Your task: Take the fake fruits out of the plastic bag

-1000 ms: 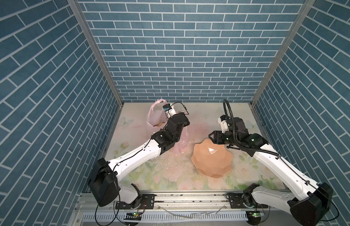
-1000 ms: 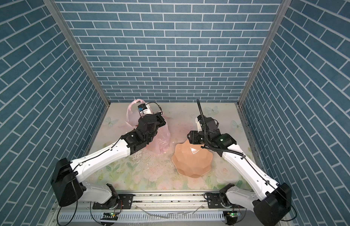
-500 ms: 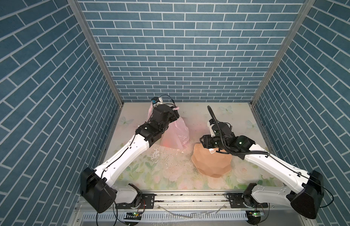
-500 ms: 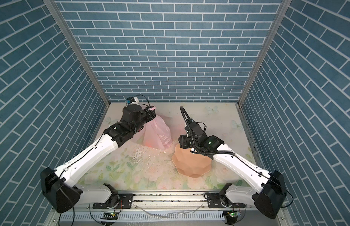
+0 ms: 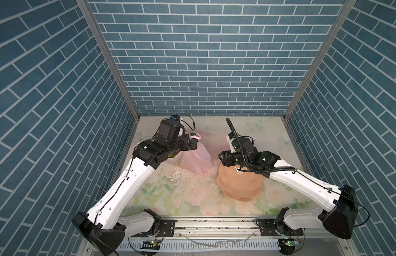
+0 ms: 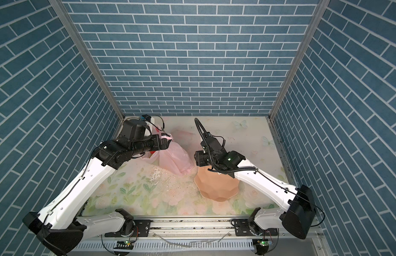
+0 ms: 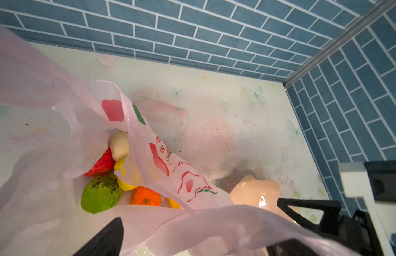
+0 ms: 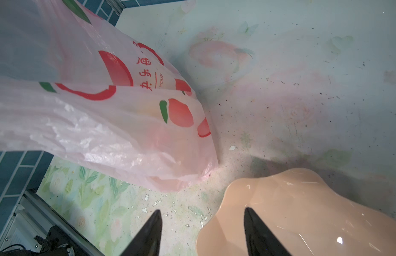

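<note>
Pink bag [image 5: 196,155] with red prints, peach bowl [image 5: 239,186], blue brick walls [image 5: 203,55].

A peach bowl [image 5: 239,186] on a flowery table [image 5: 170,197]
The bowl has a wavy rim and sits right of the middle in both top views. The table shows pink flowers, green leaves and pale butterflies. Blue brick walls [image 5: 203,66] stand on three sides. A metal rail [image 5: 214,223] runs along the front.

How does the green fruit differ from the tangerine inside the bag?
Colour: green fruit is lime green, tangerine is orange. Size: green fruit is clearly larger than the tangerine. Surface: green fruit is ridged with dark specks on top, while the tangerine is finely dimpled with a tiny green stem mark. Shared: both are roundish and lie side by side inside the plastic bag.
</note>
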Motion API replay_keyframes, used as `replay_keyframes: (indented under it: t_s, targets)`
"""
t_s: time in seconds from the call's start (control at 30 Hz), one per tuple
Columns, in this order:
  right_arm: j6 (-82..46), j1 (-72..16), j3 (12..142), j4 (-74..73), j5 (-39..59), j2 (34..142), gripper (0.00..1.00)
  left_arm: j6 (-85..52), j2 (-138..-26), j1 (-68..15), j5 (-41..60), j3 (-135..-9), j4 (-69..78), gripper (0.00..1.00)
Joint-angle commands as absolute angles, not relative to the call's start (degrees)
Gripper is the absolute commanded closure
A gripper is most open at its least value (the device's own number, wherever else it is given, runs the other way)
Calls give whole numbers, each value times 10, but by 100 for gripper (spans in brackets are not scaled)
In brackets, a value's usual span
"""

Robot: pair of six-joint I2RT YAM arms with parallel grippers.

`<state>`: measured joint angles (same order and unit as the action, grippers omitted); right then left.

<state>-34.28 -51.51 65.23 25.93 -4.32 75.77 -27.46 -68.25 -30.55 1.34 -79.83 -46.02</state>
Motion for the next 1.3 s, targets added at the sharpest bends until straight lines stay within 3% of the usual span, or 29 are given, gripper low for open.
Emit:
replay_keyframes:
  t_s: [0.0, 0.27, 0.47, 0.67, 0.97, 1.27]
  targets:
    - [-349, -527, 683, 251, -47, 761, 40, -244, -656, -303, 36, -818, -527, 1]
    - [-333, -547, 676, 228, -63, 749, 40, -376, -581, -304, 82, -716, -416, 2]
    - [-320, -548, 665, 235, -73, 736, 39, -475, -535, -327, -19, -627, -443, 6]
    - [-305, -547, 650, 229, -61, 720, 39, -545, -508, -355, -39, -591, -494, 7]
    - [-295, -546, 621, 224, -66, 679, 38, -473, -555, -444, -32, -687, -531, 2]
    - [-258, -549, 627, 230, -30, 680, 36, -388, -565, -448, 31, -700, -456, 1]
